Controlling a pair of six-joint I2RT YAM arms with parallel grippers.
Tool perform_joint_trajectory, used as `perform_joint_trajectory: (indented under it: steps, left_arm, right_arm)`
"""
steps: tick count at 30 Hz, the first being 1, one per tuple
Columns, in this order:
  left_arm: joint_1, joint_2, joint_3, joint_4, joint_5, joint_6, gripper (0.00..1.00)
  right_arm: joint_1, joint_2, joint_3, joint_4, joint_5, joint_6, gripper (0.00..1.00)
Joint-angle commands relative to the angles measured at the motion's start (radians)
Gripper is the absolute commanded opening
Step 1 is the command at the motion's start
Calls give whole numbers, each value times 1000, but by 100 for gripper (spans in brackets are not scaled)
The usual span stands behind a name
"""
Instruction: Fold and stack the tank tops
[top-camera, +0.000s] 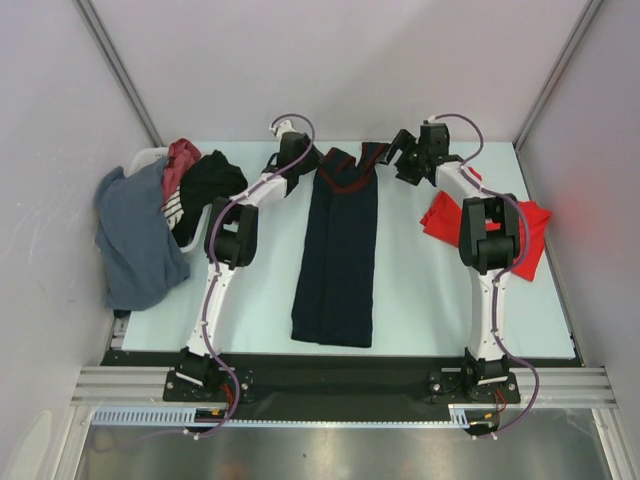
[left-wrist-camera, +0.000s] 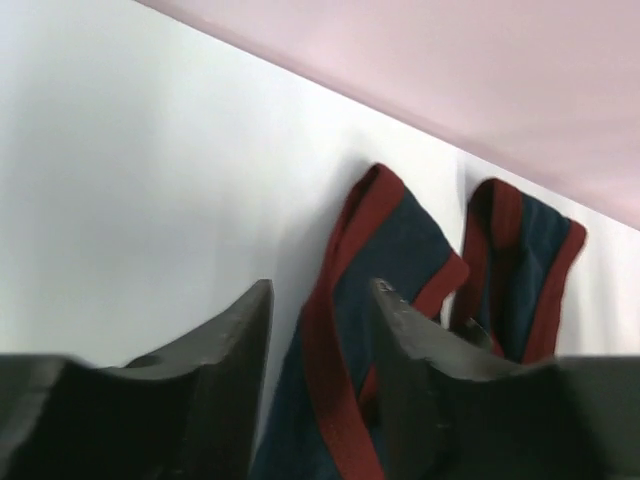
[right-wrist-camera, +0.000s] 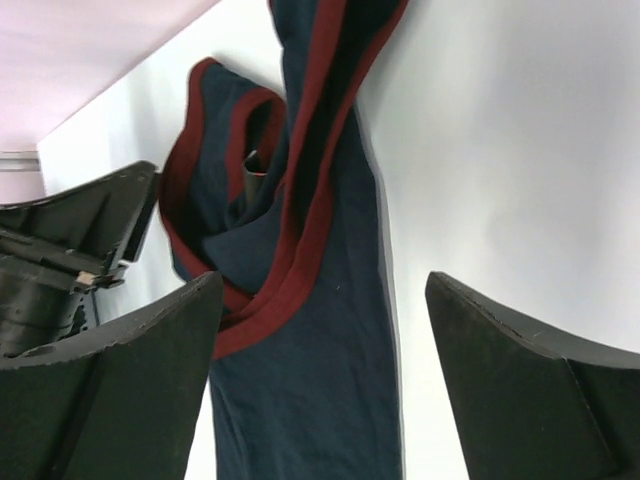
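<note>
Top external: seemingly soft navy top (top-camera: 337, 250)

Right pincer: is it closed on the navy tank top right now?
No, the right pincer stands wide open, and the navy tank top lies unpinched between its jaws.

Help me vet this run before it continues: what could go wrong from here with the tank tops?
1. On the navy tank top, the straps lie twisted and bunched at the far end; folding now may trap that lump.
2. The left gripper hangs open over one of the straps, so a close could miss the other.
3. The red tank top lies crumpled beneath the right arm, which might drag it.
</note>
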Motion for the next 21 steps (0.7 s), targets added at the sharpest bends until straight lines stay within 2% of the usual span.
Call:
perform_joint_trajectory:
  steps: [1, 2, 5, 8, 11, 14, 21]
  left_arm:
    - [-1, -51, -6, 110, -50, 15, 54]
    - [-1, -45, 19, 121, -45, 24, 62]
    - [-5, 5, 127, 69, -41, 45, 68]
    - [-5, 38, 162, 38, -27, 46, 69]
    - [-8, 58, 190, 17, -21, 27, 67]
    - [-12, 94, 260, -80, -24, -5, 66]
    - [-12, 59, 259, -270, -30, -59, 65]
  right_arm:
    - [20, 40, 90, -86, -10, -20, 89]
    - [22, 63, 113, -100, -24, -20, 88]
    - [22, 117, 159, -140, -44, -21, 86]
    - [23, 142, 201, -148, -55, -20, 82]
    - [20, 162, 228, -146, -58, -12, 77]
    - [22, 176, 233, -134, -67, -4, 77]
    - [22, 174, 222, -126, -70, -3, 77]
